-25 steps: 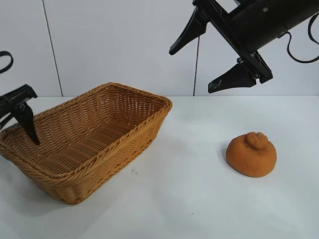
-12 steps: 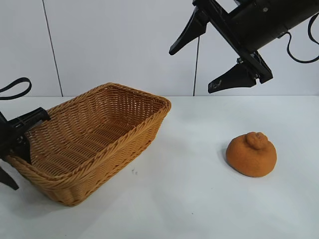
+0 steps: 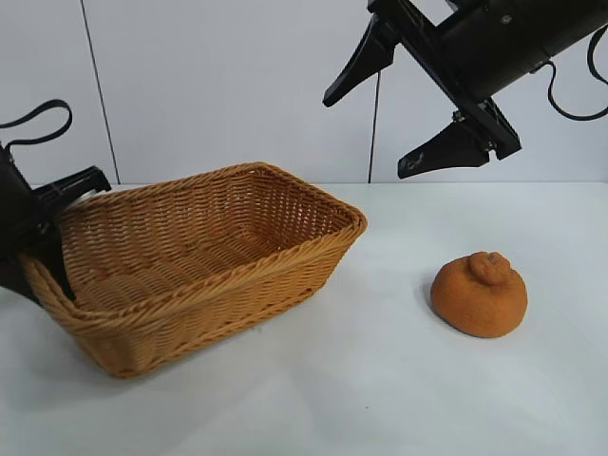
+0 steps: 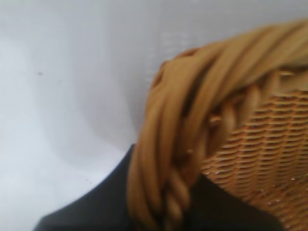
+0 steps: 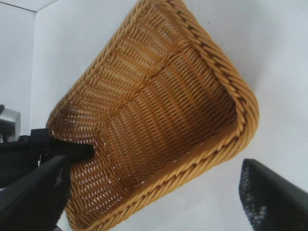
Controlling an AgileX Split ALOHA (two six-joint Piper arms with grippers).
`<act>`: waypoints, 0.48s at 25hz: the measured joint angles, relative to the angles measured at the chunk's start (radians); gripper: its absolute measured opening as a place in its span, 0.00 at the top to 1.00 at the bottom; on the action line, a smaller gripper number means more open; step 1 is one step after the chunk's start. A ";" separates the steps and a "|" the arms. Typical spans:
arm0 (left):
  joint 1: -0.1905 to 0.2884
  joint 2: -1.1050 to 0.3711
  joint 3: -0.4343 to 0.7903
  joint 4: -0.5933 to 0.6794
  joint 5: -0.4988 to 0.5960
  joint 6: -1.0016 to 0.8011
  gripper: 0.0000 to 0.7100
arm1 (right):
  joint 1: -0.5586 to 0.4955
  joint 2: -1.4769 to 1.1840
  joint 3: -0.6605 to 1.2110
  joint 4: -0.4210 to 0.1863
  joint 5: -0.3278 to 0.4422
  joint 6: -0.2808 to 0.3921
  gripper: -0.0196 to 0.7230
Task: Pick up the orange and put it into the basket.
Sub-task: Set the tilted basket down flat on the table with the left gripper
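Table: a plain white table (image 3: 380, 399) carries everything, with a pale panelled wall behind it.
Orange: a dull-orange, bumpy-skinned round fruit with a knobbly lump on top (image 3: 479, 294) sits on the table at the right, well apart from the basket and touched by nothing.
Basket: a large tan-brown rectangular woven wicker basket with flared sides and a braided rim (image 3: 204, 313) lies at the left, tilted, its left end raised off the table and its inside bare.
Left tool: the black left tool (image 3: 43, 249) at the far left edge of the scene is closed tight on the basket's braided rim at its left end; the left wrist view shows the rim (image 4: 192, 159) pinched between the dark fingers (image 4: 103, 202).
Right tool: the black right tool (image 3: 410, 106) hangs high at the upper right, above and behind the orange, jaws spread wide, gripping nothing.
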 joint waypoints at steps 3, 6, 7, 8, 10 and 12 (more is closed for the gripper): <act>0.000 0.018 -0.104 0.003 0.035 0.044 0.87 | 0.000 0.000 0.000 0.000 0.000 0.000 0.10; 0.000 0.072 -0.225 0.004 0.116 0.099 0.87 | 0.000 0.000 0.000 0.000 0.001 0.000 0.10; 0.000 0.099 -0.258 0.004 0.146 0.119 0.87 | 0.000 0.000 0.000 0.000 0.002 0.000 0.10; 0.000 0.126 -0.295 0.005 0.181 0.148 0.87 | 0.000 0.000 0.000 0.000 0.003 0.000 0.10; 0.000 0.175 -0.356 0.009 0.248 0.215 0.87 | 0.000 0.000 0.000 0.000 0.005 0.000 0.10; 0.000 0.211 -0.412 0.015 0.300 0.308 0.87 | 0.000 0.000 0.000 0.000 0.006 0.000 0.10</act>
